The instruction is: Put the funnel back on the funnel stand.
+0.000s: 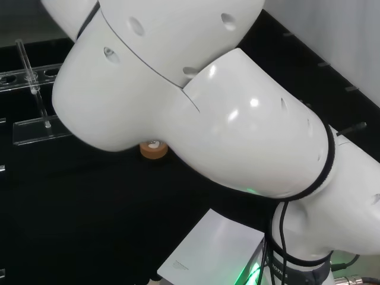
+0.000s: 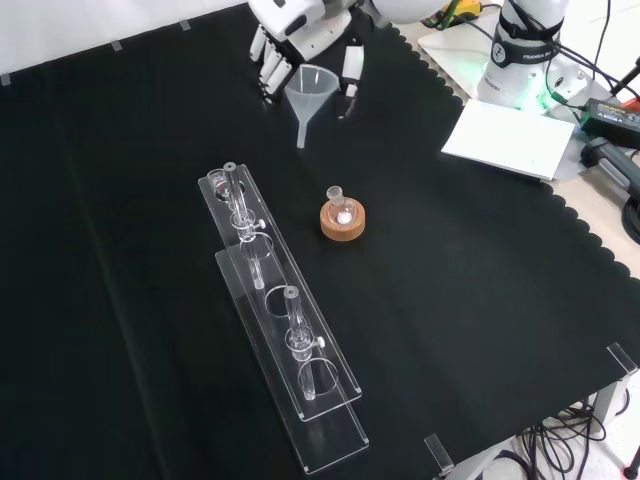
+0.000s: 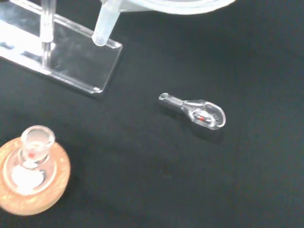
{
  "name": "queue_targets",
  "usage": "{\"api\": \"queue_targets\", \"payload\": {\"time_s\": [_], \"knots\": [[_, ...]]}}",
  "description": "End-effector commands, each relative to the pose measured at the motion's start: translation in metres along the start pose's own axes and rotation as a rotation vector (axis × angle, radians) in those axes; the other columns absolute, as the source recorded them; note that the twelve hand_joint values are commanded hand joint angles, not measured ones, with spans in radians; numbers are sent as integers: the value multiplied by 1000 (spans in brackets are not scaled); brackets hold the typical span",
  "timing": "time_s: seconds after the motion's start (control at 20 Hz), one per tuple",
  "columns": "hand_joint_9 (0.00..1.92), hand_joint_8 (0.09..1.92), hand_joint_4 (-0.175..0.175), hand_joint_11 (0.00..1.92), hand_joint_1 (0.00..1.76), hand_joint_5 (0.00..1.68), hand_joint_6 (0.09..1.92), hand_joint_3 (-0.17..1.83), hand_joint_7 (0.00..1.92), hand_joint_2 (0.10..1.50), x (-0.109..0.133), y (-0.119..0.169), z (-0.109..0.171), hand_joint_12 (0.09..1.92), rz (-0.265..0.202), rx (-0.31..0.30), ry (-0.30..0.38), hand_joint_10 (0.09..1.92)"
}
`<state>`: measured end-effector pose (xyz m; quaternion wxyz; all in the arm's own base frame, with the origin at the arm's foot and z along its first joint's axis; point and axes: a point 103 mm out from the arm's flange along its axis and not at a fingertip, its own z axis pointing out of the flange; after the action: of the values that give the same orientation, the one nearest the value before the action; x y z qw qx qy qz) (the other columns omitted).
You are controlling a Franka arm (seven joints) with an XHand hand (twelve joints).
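At the far edge of the front view, the funnel (image 2: 311, 92) is pinched upright between the hand (image 2: 300, 35)'s curled fingers and thumb, well beyond the stand (image 2: 285, 320).

Glossy white arm links (image 1: 196, 101), rounded and bulbous, dotted with small recessed screw holes and split by thin dark seams. Black band ringing one joint, with thin black cables (image 1: 279, 237) trailing down toward the base. Green glow at the base (image 2: 525, 50), probably a status light. In the front view, black and white hand (image 2: 300, 35): white finger shells over black segments, dark at the tips. Light print on the base collar, too small to make out.
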<state>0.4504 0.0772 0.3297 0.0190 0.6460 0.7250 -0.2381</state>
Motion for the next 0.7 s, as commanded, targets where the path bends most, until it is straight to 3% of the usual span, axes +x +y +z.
{"api": "queue_targets", "payload": {"time_s": [0.05, 0.4, 0.7], "knots": [[1267, 673, -51, 840, 653, 581, 654, 378, 706, 833, -26, 22, -33, 1102, 24, -22, -14, 300], [1263, 675, -50, 838, 672, 592, 661, 380, 705, 831, -28, 56, -54, 1106, 1, -42, -22, 299], [1262, 677, -52, 847, 681, 594, 664, 383, 704, 828, -32, 90, -55, 1104, -14, -28, -15, 299]]}}
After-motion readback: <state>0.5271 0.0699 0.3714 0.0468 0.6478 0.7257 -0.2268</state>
